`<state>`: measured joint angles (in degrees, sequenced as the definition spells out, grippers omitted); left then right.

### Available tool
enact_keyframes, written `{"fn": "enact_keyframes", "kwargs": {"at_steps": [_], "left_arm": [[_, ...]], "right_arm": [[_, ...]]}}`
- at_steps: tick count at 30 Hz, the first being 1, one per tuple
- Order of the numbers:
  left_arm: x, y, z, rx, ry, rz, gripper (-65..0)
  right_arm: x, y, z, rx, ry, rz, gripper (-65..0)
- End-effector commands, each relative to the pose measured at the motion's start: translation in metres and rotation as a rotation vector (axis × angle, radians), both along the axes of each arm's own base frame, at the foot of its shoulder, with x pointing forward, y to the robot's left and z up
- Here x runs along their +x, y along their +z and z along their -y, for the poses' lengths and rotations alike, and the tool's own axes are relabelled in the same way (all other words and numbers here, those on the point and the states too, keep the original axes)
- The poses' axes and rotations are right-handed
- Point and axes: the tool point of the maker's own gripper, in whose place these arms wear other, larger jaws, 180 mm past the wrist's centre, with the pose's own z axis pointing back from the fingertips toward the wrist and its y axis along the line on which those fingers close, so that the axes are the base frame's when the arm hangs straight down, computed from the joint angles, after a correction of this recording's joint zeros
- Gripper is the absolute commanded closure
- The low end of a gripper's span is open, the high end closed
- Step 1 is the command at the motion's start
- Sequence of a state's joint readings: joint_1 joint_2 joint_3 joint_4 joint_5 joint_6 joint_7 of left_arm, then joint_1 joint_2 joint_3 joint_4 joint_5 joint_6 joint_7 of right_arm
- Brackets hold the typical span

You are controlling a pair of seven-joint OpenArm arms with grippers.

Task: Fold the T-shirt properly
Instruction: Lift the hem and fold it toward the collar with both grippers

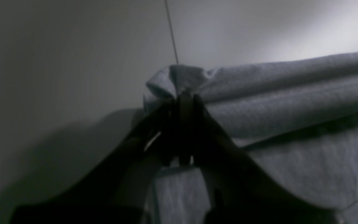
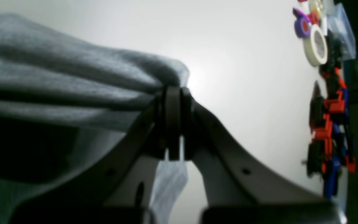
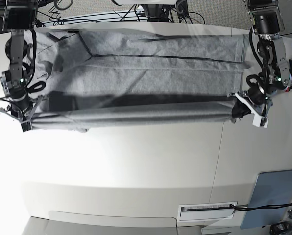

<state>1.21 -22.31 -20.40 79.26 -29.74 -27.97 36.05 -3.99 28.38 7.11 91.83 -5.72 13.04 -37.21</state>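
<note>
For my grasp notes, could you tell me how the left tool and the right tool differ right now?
The left tool looks black and shadowed; the right tool does too. The left pinches a bunched, puckered corner of the T-shirt; the right grips smoother folds. Both are shut on the same raised edge, at opposite ends.

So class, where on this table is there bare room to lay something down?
The table is bare from the T-shirt forward, between the left gripper and the right gripper. The back is covered by shirt; a grey pad fills one front corner.
</note>
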Motion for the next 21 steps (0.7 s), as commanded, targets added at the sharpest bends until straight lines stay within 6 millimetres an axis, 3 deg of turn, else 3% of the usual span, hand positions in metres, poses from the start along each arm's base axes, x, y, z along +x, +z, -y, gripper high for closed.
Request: {"fn": "enact_keyframes", "kwargs": {"at_steps": [1,6,11,16,21], "left_arm": [[0.006,0.014,-0.015,0.03,0.025,0.04,0.0],[-0.009,0.002,-0.014,0.032,0.024,0.004,0.0],[-0.02,-0.007,-0.015,0.038,0.022,-0.026,0.0],[-0.023,-0.011,-0.018,0.066,0.019,-0.041,0.0],[-0.023,-0.012,-0.018,0.068,0.02,-0.044,0.0]], "right_arm": [[0.003,0.023,0.013,-0.056,-0.022,0.046,0.0],[-0.018,0.016,0.008,-0.091,-0.017,0.0,0.0],[-0.041,0.009,0.022,-0.17,-0.074,-0.036,0.0],[-0.063,-0.002,0.031,-0.171,-0.102,-0.076,0.0],[-0.071,-0.008,0.023,-0.141,-0.099,-0.084,0.0]]}}
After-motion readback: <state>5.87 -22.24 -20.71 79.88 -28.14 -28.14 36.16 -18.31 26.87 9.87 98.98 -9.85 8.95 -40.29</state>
